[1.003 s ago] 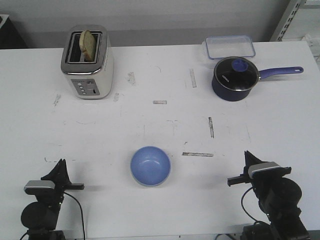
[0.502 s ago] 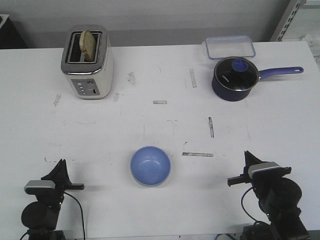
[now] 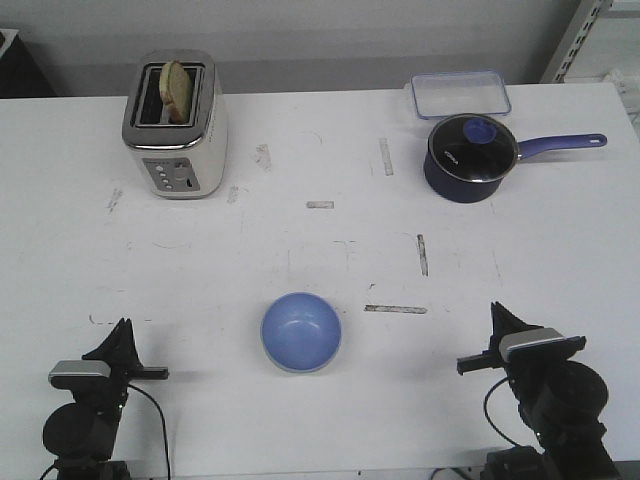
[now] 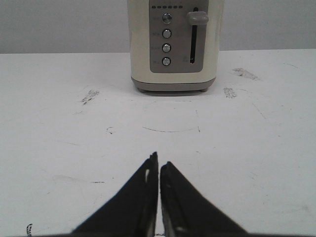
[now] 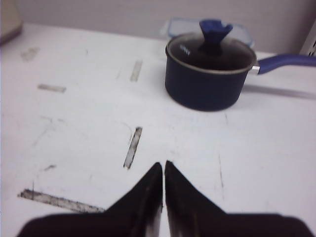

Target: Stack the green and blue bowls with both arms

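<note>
Both pointed black grippers — left (image 4: pixel 158 165), right (image 5: pixel 163 165) — sit pinched together, holding nothing. The round periwinkle-blue bowl (image 3: pixel 301 332) rests between them near the table's front edge; a green rim beneath seems possible.

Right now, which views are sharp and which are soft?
Front view: evenly lit, sharp, blue bowl crisp. Left wrist view: sharp, toaster buttons legible. Right wrist view: soft overall, saucepan and table marks blurred, gripper edges fuzzy.
</note>
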Controlling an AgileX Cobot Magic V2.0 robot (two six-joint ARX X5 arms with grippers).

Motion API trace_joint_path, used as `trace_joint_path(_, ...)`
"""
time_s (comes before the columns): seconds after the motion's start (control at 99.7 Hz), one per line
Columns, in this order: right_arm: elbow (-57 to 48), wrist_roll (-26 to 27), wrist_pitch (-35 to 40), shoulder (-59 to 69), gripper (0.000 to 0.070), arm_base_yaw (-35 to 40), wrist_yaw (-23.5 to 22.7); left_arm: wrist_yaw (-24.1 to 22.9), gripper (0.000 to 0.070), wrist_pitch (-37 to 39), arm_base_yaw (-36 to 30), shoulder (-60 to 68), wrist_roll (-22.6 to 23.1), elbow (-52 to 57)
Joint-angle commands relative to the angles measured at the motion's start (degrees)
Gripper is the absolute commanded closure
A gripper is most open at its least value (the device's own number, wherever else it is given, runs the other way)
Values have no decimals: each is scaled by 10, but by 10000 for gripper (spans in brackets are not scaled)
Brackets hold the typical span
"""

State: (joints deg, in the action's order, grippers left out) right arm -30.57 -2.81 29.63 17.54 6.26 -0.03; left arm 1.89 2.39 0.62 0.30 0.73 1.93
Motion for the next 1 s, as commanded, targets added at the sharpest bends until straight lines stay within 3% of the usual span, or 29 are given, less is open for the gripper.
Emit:
trace_joint_path(0.0, 0, -2, -7, -7, 700, -9, 1, 2, 698, 7, 0, -1, 0, -12)
trace_joint_path(0.13, 30, -1, -30, -25, 700, -43, 1, 2, 698, 7, 0, -1, 0, -12)
trace_joint_path(0.271, 111, 18, -113, -67, 700, -75, 0, 2, 698, 7, 0, -1, 0, -12)
trace_joint_path(0.632, 297, 34, -254, -175, 700, -78, 0, 2, 698, 7, 0, -1, -1, -12)
trace_joint_path(0.993, 299, 35, -236, -175, 700, -78, 0, 2, 698, 7, 0, -1, 0, -12)
